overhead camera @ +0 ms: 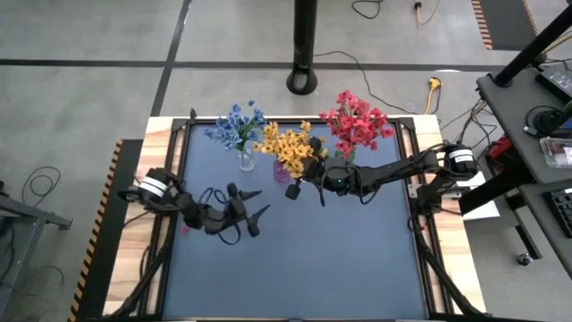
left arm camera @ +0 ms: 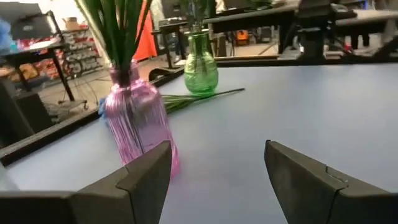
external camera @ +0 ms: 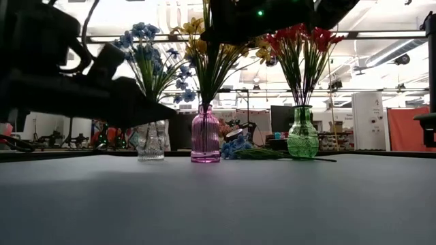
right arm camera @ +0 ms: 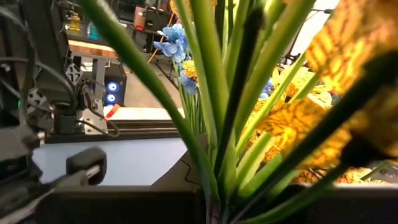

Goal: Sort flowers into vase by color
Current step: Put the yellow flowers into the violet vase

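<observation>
Three vases stand in a row at the far side of the mat. A clear one (external camera: 151,139) holds blue flowers (overhead camera: 237,125), a pink one (external camera: 205,133) holds yellow flowers (overhead camera: 288,145), and a green one (external camera: 303,136) holds red flowers (overhead camera: 356,123). One more blue flower (external camera: 235,148) lies flat on the mat between the pink and green vases, its stem (left arm camera: 199,98) pointing toward the green vase. My left gripper (left arm camera: 217,177) is open, low and level over the mat, pointing to the right of the pink vase (left arm camera: 134,118). My right gripper (overhead camera: 308,182) is shut high up among the yellow flowers' stems (right arm camera: 214,124). My right gripper sits level among the yellow flowers' green stems (right arm camera: 217,186), at blossom height above the pink vase. Stems and leaves cover its fingertips, so I cannot tell whether a stem is pinched between them.
A raised black frame (overhead camera: 420,224) borders the dark mat. The near half of the mat (overhead camera: 295,268) lies bare. A black pole base (overhead camera: 304,80) stands beyond the far edge.
</observation>
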You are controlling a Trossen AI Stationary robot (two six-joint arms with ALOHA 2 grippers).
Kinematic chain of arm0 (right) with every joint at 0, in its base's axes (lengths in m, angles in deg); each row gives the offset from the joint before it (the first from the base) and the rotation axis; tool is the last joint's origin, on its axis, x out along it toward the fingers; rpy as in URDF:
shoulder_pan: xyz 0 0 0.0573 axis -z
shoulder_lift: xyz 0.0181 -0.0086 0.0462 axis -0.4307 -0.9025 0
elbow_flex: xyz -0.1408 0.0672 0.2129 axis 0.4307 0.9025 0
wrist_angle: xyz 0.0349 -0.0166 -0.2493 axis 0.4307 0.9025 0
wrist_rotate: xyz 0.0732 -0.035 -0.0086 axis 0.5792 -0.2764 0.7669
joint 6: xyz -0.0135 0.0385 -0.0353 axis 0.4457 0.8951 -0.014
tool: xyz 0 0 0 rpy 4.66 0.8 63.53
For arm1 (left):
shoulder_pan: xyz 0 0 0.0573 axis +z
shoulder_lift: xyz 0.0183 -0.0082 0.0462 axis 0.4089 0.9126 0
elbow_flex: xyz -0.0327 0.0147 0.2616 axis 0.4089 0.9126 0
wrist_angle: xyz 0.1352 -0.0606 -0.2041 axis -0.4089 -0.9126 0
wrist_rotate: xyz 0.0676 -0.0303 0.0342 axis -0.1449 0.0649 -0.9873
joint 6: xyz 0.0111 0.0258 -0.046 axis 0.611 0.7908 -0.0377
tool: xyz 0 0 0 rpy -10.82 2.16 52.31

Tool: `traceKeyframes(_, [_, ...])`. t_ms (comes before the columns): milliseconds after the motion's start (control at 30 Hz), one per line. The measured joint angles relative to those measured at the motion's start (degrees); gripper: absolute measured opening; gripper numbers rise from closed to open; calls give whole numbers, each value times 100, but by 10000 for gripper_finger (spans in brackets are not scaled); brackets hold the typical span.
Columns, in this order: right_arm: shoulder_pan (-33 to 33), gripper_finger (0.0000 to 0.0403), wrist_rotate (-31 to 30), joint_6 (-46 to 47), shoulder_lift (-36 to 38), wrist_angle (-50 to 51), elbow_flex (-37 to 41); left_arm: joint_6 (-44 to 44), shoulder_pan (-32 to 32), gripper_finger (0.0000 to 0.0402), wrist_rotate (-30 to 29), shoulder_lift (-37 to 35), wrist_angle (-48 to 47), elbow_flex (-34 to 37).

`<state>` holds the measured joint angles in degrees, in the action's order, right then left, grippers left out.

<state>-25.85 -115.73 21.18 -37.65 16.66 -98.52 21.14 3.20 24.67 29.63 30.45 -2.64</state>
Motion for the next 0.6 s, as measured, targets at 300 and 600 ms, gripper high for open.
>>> traceKeyframes(300, [0,22,-2,13,2,-2,0,140,491,240,-42,138,90,-100])
traceKeyframes(600, [0,22,-2,134,3,15,0,563,838,240,133,151,-214,-631])
